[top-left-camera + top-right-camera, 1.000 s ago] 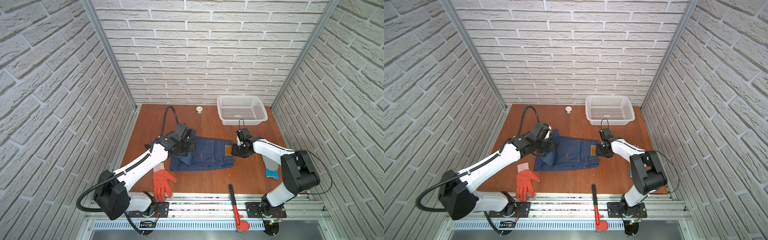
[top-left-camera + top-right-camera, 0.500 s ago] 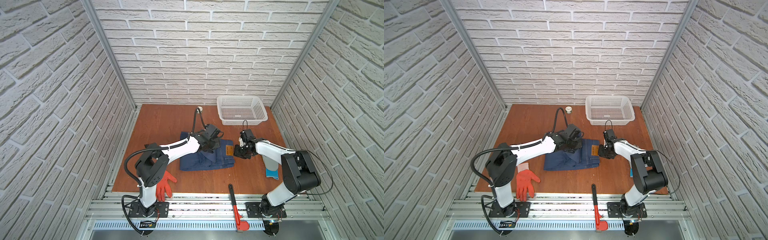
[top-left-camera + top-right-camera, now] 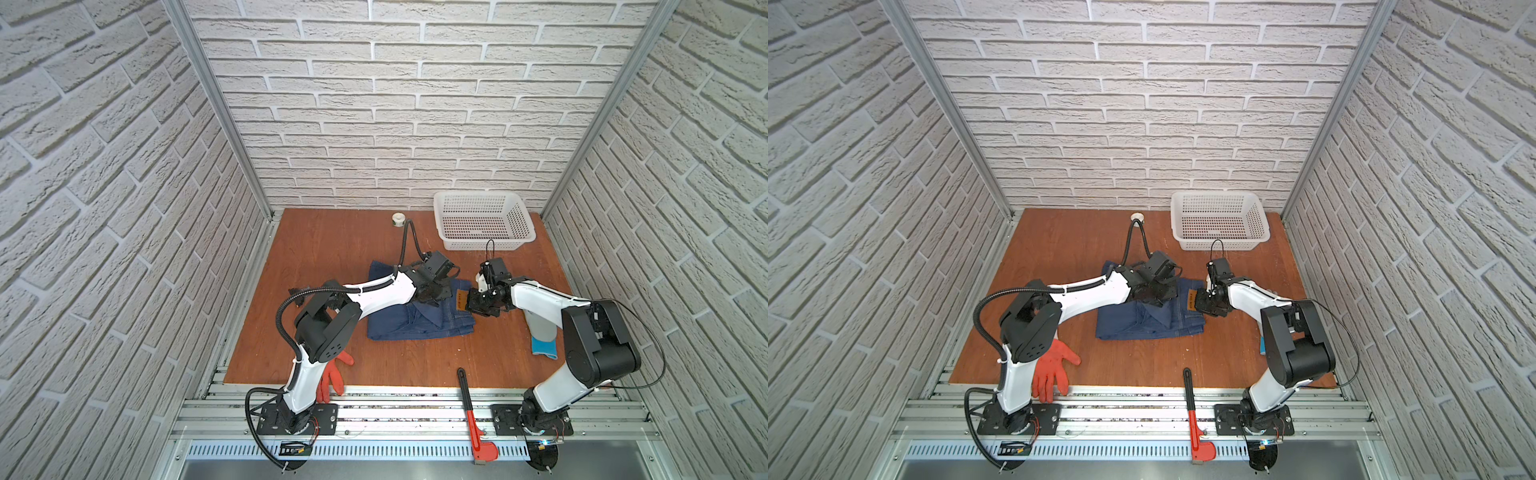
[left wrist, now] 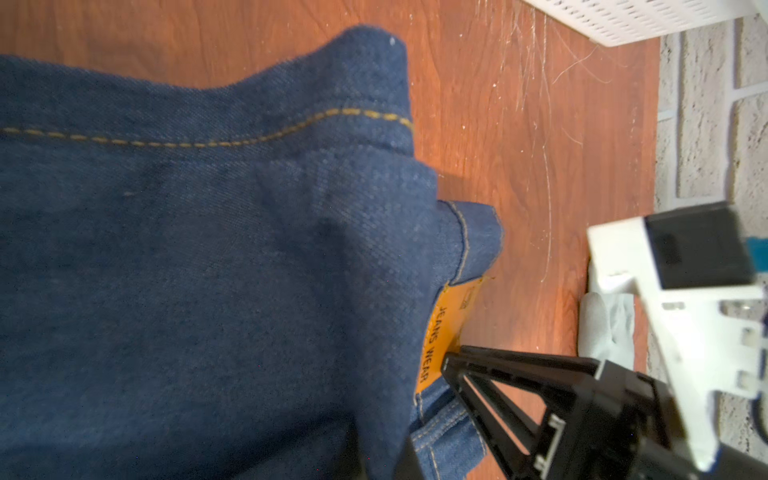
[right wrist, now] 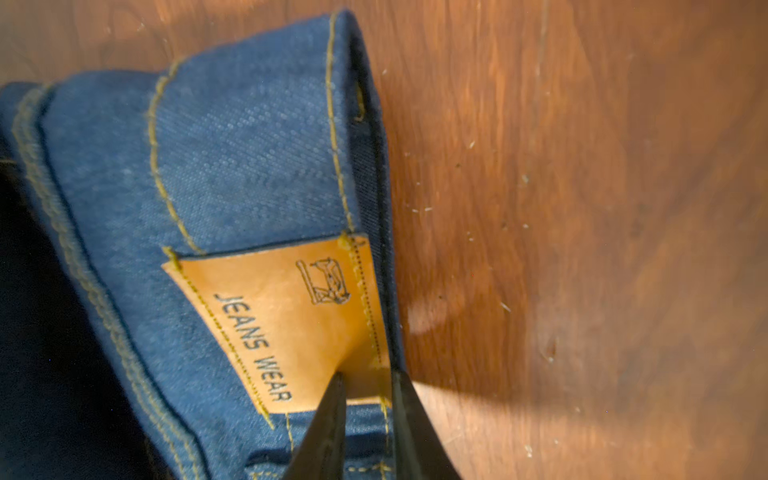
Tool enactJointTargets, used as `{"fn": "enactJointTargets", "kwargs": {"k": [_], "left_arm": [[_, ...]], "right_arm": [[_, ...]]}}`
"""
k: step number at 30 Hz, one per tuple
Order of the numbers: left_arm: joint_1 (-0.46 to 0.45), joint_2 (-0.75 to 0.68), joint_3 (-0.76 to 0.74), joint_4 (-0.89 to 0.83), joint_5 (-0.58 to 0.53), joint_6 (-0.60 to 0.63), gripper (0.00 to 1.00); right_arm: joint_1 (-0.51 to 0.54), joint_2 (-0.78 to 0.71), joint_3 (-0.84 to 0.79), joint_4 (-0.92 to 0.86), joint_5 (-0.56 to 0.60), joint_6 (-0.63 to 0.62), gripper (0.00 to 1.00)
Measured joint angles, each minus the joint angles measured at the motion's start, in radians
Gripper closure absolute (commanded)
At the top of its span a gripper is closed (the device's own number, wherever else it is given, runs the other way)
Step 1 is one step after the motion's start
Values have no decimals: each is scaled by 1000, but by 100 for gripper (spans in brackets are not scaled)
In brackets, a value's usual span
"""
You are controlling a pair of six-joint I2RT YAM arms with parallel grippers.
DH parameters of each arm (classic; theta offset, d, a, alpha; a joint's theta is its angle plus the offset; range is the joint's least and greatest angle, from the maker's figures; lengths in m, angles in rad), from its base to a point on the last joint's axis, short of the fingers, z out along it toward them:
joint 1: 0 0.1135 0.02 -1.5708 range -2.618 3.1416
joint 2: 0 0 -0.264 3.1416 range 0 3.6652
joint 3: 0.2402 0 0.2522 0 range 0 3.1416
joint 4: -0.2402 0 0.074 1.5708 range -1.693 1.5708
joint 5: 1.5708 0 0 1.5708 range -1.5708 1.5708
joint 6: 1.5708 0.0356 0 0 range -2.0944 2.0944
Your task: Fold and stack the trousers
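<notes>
The trousers [image 3: 415, 328] lay folded at the centre of the wooden table [image 3: 332, 249] in both top views. The left gripper [image 3: 432, 293], over their upper right part, was closed tight on a raised fold of denim. The right gripper [image 5: 365, 378], at their right edge, had its jaws nearly together, nipping the waistband at the orange patch [image 5: 282, 324].

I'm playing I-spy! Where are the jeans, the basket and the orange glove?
jeans [image 3: 415, 326]: in a top view, middle of the folded denim.
basket [image 3: 486, 245]: in a top view, its near wall.
orange glove [image 3: 1054, 362]: in a top view, the palm.
</notes>
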Motion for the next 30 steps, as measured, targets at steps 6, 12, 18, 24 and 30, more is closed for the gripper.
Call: {"fn": "enactJointTargets", "kwargs": {"k": [6,12,18,24,30], "left_arm": [[-13,-6,28,-36,0,0,100],[-50,-6,97,-43,3,-1,100],[-63,2,128,-49,3,-3,100],[-58,55,144,-45,6,-20,100],[-50,68,154,-41,19,-16,50]], "right_arm": [[0,7,-11,24,-19,3,79],[-1,7,-11,27,-23,6,78],[-1,7,-11,27,-24,6,78],[-1,-24,-11,5,-8,6,69],[-1,-211,14,-107,97,0,60]]}}
